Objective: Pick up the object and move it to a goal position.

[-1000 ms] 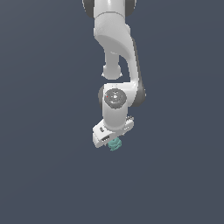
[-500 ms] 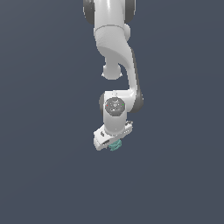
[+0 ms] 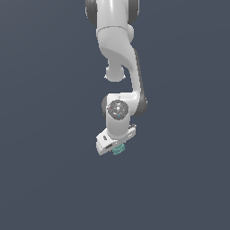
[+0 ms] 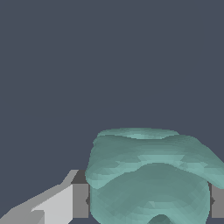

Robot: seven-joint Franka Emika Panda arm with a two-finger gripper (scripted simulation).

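Exterior view: The white arm (image 3: 117,54) reaches down from the top of the frame against a plain dark grey-blue background (image 3: 45,134). The gripper (image 3: 116,148) sits at its lower end. The object (image 3: 118,149), a small teal lump, shows just under the gripper body, touching it.

Wrist view: The object (image 4: 151,177) fills the lower part of the picture. One grey finger pad (image 4: 80,200) presses against one side of it and a second pad (image 4: 217,201) against the opposite side. The fingers are closed on the object, gripping it.
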